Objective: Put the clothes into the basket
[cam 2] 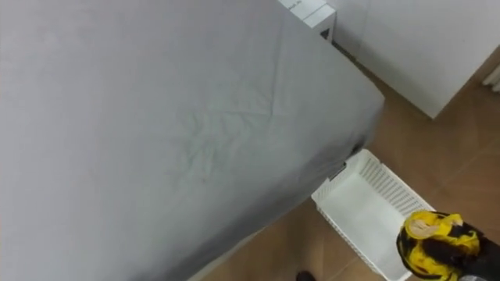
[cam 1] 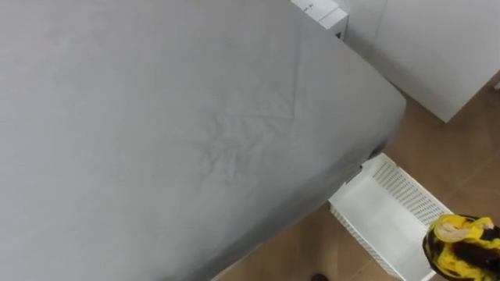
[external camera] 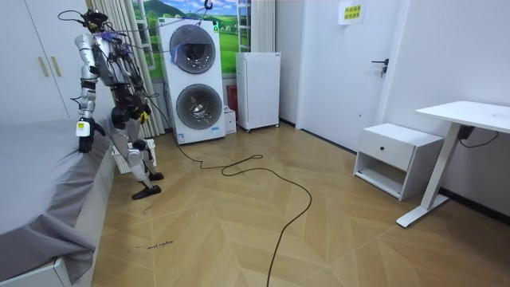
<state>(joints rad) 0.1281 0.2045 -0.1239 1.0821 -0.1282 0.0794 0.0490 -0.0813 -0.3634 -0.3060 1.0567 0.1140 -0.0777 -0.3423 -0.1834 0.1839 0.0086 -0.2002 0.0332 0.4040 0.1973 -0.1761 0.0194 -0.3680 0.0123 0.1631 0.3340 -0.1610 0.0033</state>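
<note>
Your right hand (cam 2: 473,257) is at the lower right of the eye views, its dark fingers curled round a bunched yellow and black garment (cam 2: 426,238). The bundle hangs over the near end of the white basket (cam 2: 351,204), above its rim, not down inside it. The basket sits on the wooden floor (cam 2: 437,148), tucked against the corner of the bed (cam 2: 172,117), whose grey sheet is lightly creased. In the room view you stand at the bed's edge with the basket beside your legs and a white wardrobe (external camera: 32,64) behind. Your left hand (external camera: 84,137) hangs just over the edge of the mattress, fully open.
</note>
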